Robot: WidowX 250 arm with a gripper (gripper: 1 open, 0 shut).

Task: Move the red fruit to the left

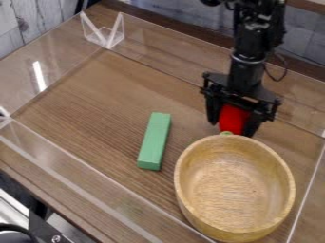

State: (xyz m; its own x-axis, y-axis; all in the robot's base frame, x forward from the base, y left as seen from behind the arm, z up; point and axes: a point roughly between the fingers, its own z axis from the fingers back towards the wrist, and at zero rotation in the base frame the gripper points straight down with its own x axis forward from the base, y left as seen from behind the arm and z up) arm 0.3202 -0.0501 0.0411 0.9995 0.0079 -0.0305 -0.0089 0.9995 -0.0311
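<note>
The red fruit (233, 121) is small and glossy and sits low over the wooden table, just behind the far rim of the wooden bowl (180, 178). My gripper (237, 124) comes down on it from above. Its black fingers (211, 106) stand on either side of the fruit and are shut on it. The fruit's lower part is partly hidden by the fingers and the bowl rim, but a bit of its green top shows just below the red.
A green rectangular block (155, 140) lies left of the bowl, near the table's middle. Clear acrylic walls (38, 71) line the table's left and front edges. A small clear stand (102, 31) sits at the back left.
</note>
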